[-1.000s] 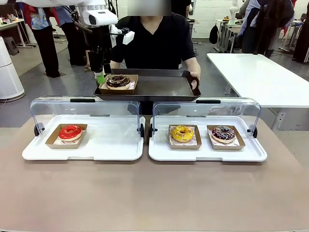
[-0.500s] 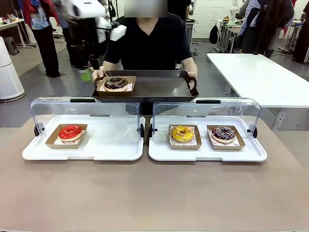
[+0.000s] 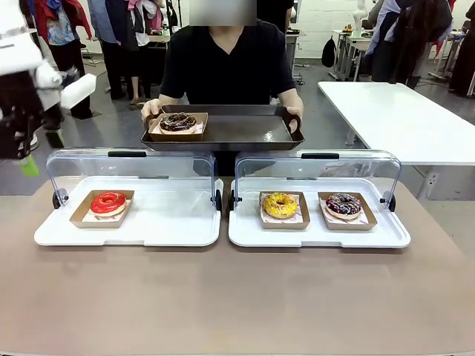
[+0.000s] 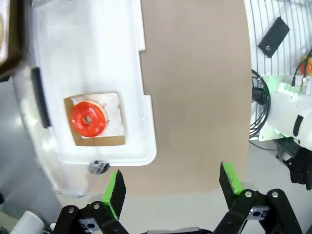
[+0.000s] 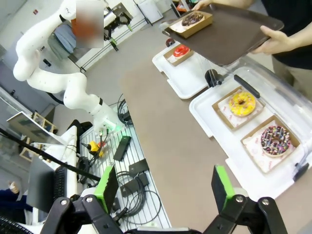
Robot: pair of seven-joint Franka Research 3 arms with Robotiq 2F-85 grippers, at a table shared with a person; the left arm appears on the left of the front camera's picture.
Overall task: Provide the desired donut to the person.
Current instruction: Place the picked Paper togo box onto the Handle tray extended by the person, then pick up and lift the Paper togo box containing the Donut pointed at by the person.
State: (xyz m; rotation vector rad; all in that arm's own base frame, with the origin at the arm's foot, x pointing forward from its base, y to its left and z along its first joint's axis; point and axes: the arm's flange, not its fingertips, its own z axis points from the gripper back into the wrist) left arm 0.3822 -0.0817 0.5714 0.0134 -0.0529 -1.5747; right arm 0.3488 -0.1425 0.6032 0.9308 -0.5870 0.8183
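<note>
The person (image 3: 226, 63) stands at the far side and holds a dark brown tray (image 3: 245, 132) in both hands. On the tray's left end lies a chocolate donut (image 3: 178, 122) in a cardboard box. My left gripper (image 3: 26, 159) is blurred at the far left, above the table's edge and well clear of the tray. In the left wrist view my left gripper (image 4: 172, 184) is open and holds nothing, with the red donut (image 4: 88, 118) below it. My right gripper (image 5: 164, 186) is open and holds nothing, high over the table's near right side. From there the chocolate donut (image 5: 193, 19) is far off.
Two white display trays with raised clear lids stand side by side. The left tray (image 3: 171, 222) holds a red donut (image 3: 108, 202). The right tray (image 3: 312, 233) holds a yellow donut (image 3: 280, 205) and a dark sprinkled donut (image 3: 343, 204). Bare brown table (image 3: 237, 297) lies in front.
My left arm has swung away from the person's tray to the far left, leaving the chocolate donut on it. The person has raised the tray slightly.
</note>
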